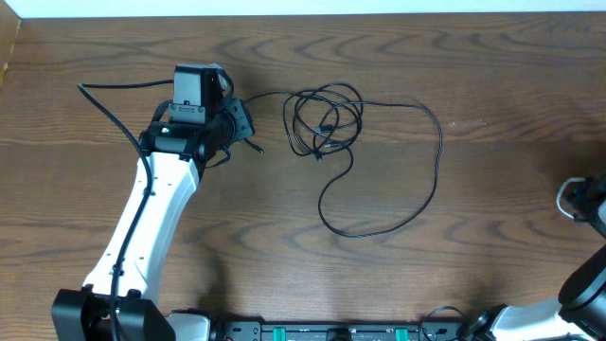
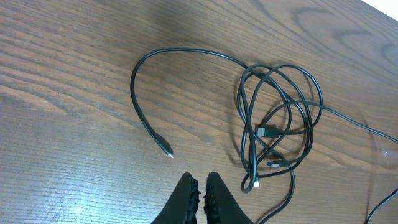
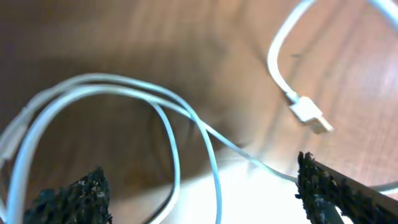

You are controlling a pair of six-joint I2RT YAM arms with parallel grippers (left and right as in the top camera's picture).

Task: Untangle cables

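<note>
A black cable (image 1: 327,118) lies in a tangled coil mid-table, one long strand looping out right and down toward the front. In the left wrist view the coil (image 2: 280,118) sits ahead on the right. Its free plug end (image 2: 166,151) rests just in front of my left gripper (image 2: 200,186), which is shut and holds nothing. At the table's right edge a white cable (image 1: 565,197) lies under my right gripper (image 1: 589,197). Seen from the right wrist, the gripper (image 3: 199,186) is open, with white cable strands (image 3: 168,134) between its fingers and a white plug (image 3: 309,115) beyond.
The left arm (image 1: 151,218) stretches from the front left to just left of the black coil. Its own thicker black lead (image 1: 109,109) loops out at the left and runs back over the arm. The wooden tabletop (image 1: 492,66) ends at a white strip along the back.
</note>
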